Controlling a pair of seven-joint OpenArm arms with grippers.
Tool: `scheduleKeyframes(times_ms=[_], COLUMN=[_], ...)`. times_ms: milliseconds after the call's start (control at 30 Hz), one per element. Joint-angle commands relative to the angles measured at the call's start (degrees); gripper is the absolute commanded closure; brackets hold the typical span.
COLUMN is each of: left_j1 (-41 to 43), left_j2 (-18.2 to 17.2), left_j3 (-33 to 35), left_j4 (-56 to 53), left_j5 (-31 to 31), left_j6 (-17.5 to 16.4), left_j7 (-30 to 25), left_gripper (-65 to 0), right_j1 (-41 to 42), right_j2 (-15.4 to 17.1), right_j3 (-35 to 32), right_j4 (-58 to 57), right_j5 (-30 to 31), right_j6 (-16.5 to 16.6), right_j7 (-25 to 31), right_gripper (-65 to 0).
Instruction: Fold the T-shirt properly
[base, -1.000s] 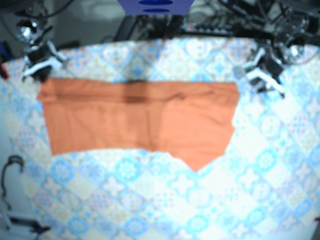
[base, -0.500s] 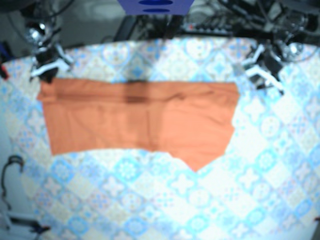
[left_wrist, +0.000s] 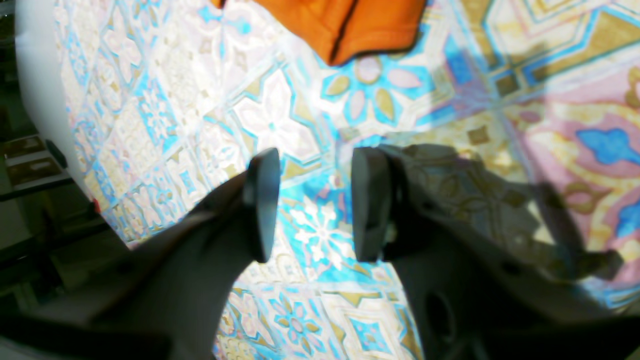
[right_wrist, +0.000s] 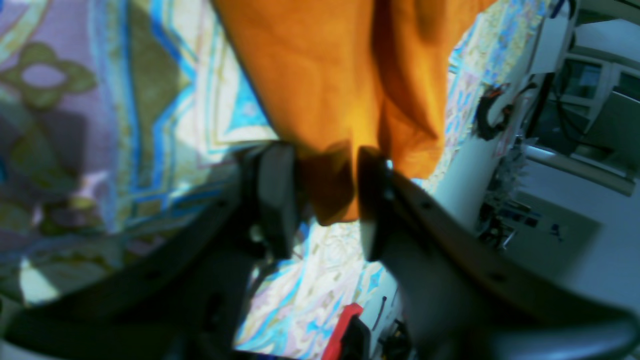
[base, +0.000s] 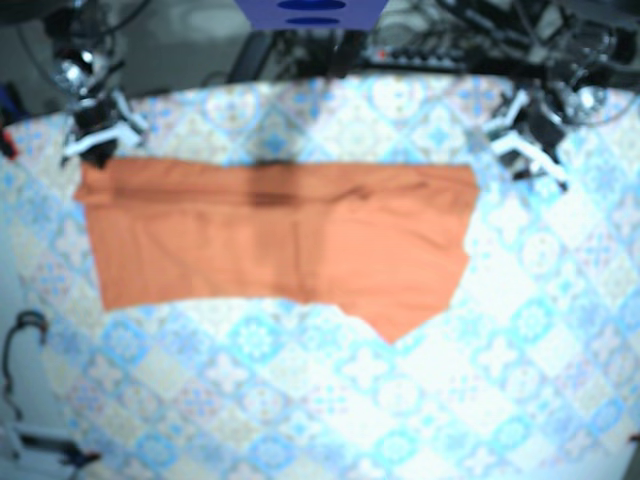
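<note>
T-shirt (base: 280, 240): orange, flat in a band across the upper middle of the tabletop (base: 420, 400), long axis left to right.
Right end effector (right_wrist: 322, 200): fingers apart, straddling the shirt's upper-left corner; the nearer arm.
Left end effector (left_wrist: 312, 200): fingers apart, empty, with the upper-right corner just ahead and not touching.

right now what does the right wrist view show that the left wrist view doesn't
Only the right wrist view: a corner of the T-shirt reaching in between the parted jaws of the right gripper. Only the left wrist view: the left gripper, jaws parted over bare tablecloth, with the T-shirt's corner ahead of them and apart. Both: the orange T-shirt lying on the patterned tablecloth, and open jaws.
</note>
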Motion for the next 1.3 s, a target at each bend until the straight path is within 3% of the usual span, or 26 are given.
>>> scheduleKeyframes(times_ms=[0, 67, 167, 567, 933, 1267], left_j1=[-0.14, -0.23, -0.23, -1.28, -7.52, -14.03], left_j2=[-1.03, -1.03, -0.94, -0.86, -0.24, 0.55], left_j3=[-0.56, -0.47, -0.38, 0.23, 13.95, 19.31], left_j4=[0.83, 0.83, 0.92, 2.23, 2.15, -4.01], left_j5=[0.03, 0.03, 0.03, 0.12, 0.2, 0.2], left_j6=[0.89, 0.89, 0.89, 0.8, -1.4, -1.58], left_j7=[-0.44, -0.44, -0.44, -0.18, 4.04, 6.42], left_gripper=[-23.7, -23.6, -23.5, -23.7, -23.7, -23.8], right_j1=[0.11, 0.11, 0.11, 0.11, 0.11, 0.11], right_j2=[0.6, 0.6, 0.6, 0.86, 0.86, 0.86], right_j3=[-0.12, -0.12, -0.03, -0.12, -0.12, -0.12], right_j4=[0.22, 0.22, 0.22, 0.75, 0.75, 0.75], right_j5=[0.21, 0.21, 0.21, 0.12, 0.12, 0.12], right_j6=[1.07, 1.07, 1.07, 1.16, 1.16, 1.16], right_j7=[0.55, 0.55, -0.15, -1.91, -1.91, -1.82], right_gripper=[-12.2, -5.4, -0.6, -0.5, -0.6, -0.6])
